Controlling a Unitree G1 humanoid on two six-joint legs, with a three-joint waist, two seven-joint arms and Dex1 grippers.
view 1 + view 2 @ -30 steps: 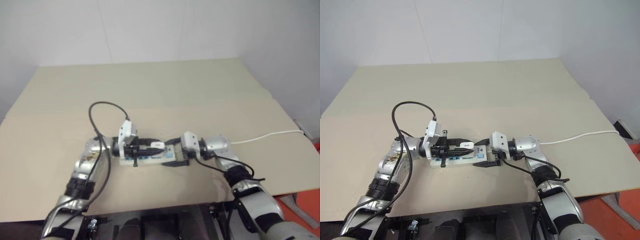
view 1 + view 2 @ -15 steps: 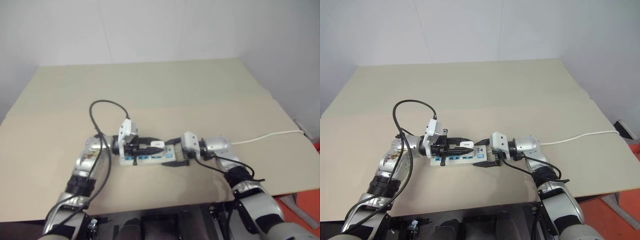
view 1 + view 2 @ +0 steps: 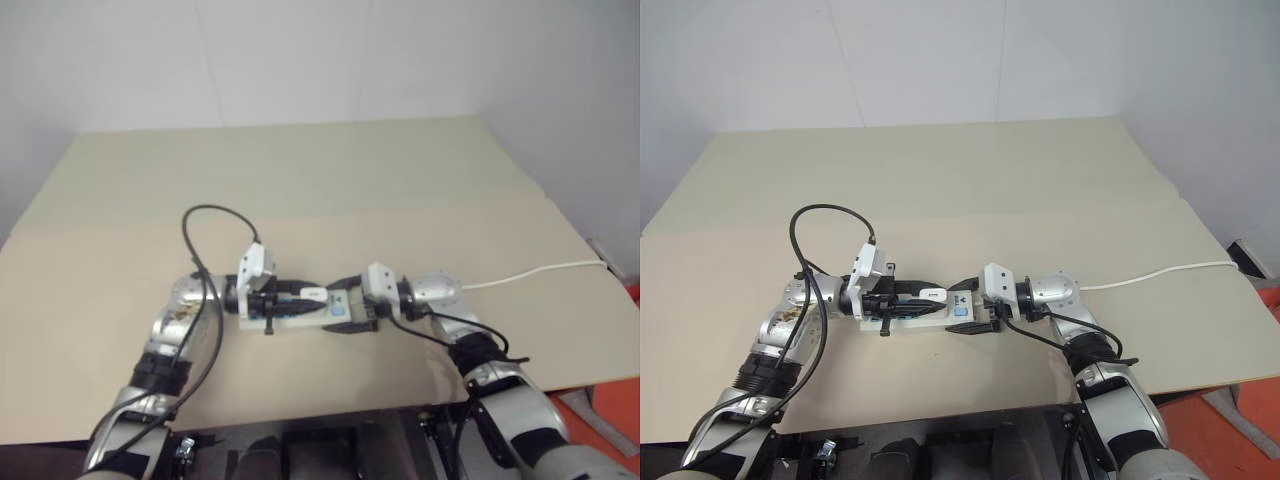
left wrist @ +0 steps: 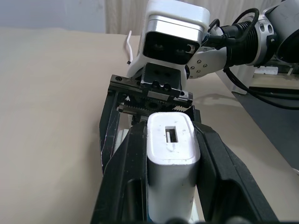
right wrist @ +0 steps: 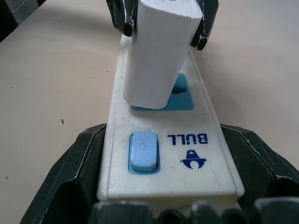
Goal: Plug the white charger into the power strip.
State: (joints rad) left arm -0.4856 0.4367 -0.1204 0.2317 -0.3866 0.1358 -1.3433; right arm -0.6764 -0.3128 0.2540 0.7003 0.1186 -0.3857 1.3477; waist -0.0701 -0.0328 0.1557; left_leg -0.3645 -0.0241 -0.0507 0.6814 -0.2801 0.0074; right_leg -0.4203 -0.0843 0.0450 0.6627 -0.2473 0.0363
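Observation:
My left gripper (image 4: 172,134) is shut on the white charger (image 4: 172,144), one black finger on each side of it. The charger (image 3: 931,294) leans over the power strip (image 5: 163,140), and its lower end meets the blue socket face beside the blue switch (image 5: 142,151). Whether its prongs are in the socket is hidden. My right gripper (image 5: 161,133) clamps the strip's switch end from both sides, and it faces the left gripper (image 3: 305,297) across the strip (image 3: 958,310). The rest of the strip is partly hidden under the left gripper.
The strip's thin white cord (image 3: 540,270) runs off to the right over the beige table (image 3: 320,180). A black cable (image 3: 200,230) loops above my left arm. The table's near edge lies just below both arms.
My left gripper has sunk slightly with the charger and now covers the strip's blue sockets that showed below it before. The right gripper and the strip have kept still.

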